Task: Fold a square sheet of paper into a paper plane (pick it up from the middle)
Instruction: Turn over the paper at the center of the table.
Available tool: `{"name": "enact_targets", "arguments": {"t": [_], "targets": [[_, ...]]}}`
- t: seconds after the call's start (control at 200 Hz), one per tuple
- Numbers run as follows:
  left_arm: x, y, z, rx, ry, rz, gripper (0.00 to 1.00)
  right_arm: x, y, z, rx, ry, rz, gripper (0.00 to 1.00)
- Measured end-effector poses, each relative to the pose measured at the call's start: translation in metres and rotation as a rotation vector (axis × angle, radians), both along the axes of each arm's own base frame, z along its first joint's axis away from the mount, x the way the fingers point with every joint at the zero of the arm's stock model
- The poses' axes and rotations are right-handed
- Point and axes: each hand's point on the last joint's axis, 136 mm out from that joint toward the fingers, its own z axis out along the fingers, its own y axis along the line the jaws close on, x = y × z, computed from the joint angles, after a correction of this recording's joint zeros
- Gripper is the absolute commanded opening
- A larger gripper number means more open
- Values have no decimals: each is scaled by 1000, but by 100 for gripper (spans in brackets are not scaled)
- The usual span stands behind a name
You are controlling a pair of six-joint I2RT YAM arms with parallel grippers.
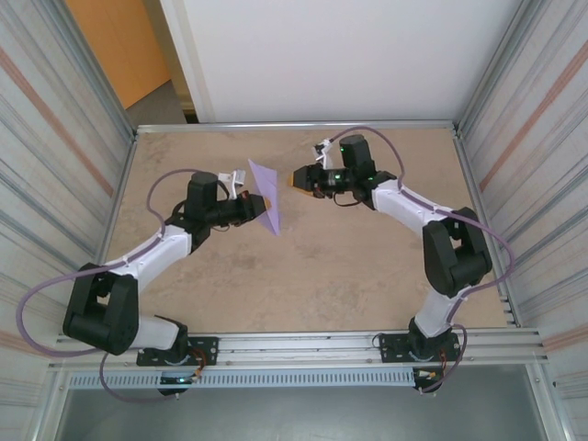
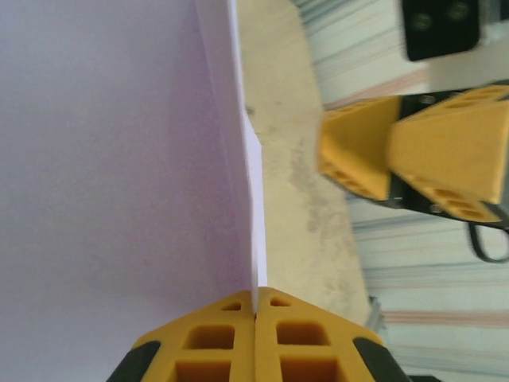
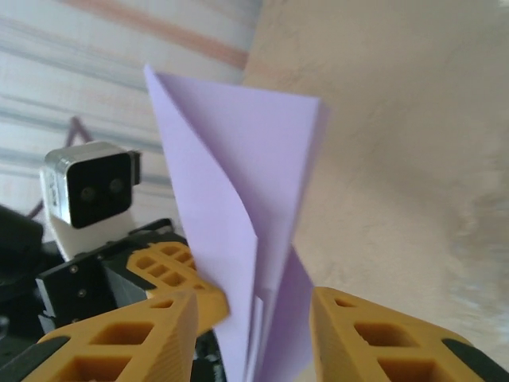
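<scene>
The square sheet of paper, lavender, is folded into a narrow pointed paper plane and stands on edge above the table's middle. My left gripper is shut on its lower edge; in the left wrist view the yellow jaws meet on the paper's thin edge. My right gripper faces it from the right and is open. In the right wrist view its fingers stand apart on both sides of the folded layers without pressing them. The left gripper's yellow fingers show behind the paper.
The tan tabletop is bounded by metal rails and corrugated walls on both sides. The right gripper's yellow fingers hang close to the right of the paper. The left wrist camera block sits behind the plane.
</scene>
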Motion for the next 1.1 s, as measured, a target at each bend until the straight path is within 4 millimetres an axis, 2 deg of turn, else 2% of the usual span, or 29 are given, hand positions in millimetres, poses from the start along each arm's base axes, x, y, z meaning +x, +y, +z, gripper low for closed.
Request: {"name": "enact_targets", "arguments": {"t": [0.13,0.306,0.556,0.662,0.907,1.098], "targets": [[5,14,-5,238,-15,54,4,12,-32,1,-92,-45,-111,46],[8,32,-14,624,-31,101,4,10,-60,-7,-206,-72,-209,47],[6,76,-66,1214,64,110,4,8,-83,-34,-301,-27,-283,46],[6,89,-79,1420,91,92,4,7,-91,-46,-324,-6,-303,46],[9,90,-113,1734,113,27,5,4,-108,-57,-350,26,-338,47],[11,77,-136,1858,97,-3,7,2,-114,-61,-357,38,-352,47]]}}
